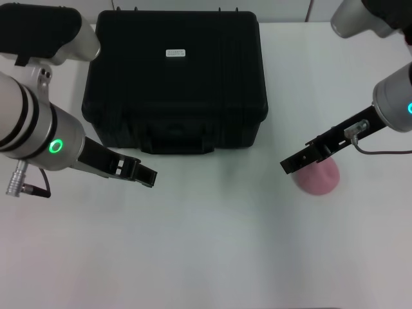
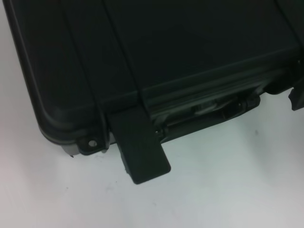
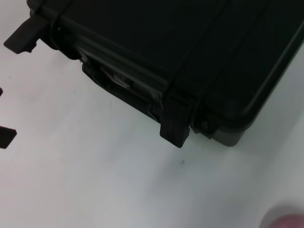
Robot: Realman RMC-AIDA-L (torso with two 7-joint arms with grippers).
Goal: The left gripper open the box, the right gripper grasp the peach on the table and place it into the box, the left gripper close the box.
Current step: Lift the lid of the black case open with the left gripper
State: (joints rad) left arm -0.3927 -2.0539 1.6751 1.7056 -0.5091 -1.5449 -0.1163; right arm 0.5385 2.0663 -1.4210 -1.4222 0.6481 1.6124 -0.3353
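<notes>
The black box point(image 1: 174, 84) stands at the back of the table with its ribbed lid down; its front shows in the left wrist view point(image 2: 156, 57) and the right wrist view point(image 3: 180, 42). My left gripper point(image 1: 145, 174), on the green-ringed arm, hovers open just in front of the box's front left corner, touching nothing. The pink peach point(image 1: 318, 177) lies on the table to the right of the box, and its edge shows in the right wrist view point(image 3: 285, 221). My right gripper point(image 1: 288, 165), on the blue-ringed arm, hangs open well above the table, right over the peach's left side.
A front latch point(image 2: 142, 152) sticks out from the box's edge, and so does the other latch point(image 3: 175, 124). The carry handle point(image 1: 174, 140) sits between them. The white table point(image 1: 212, 244) stretches bare in front of both arms.
</notes>
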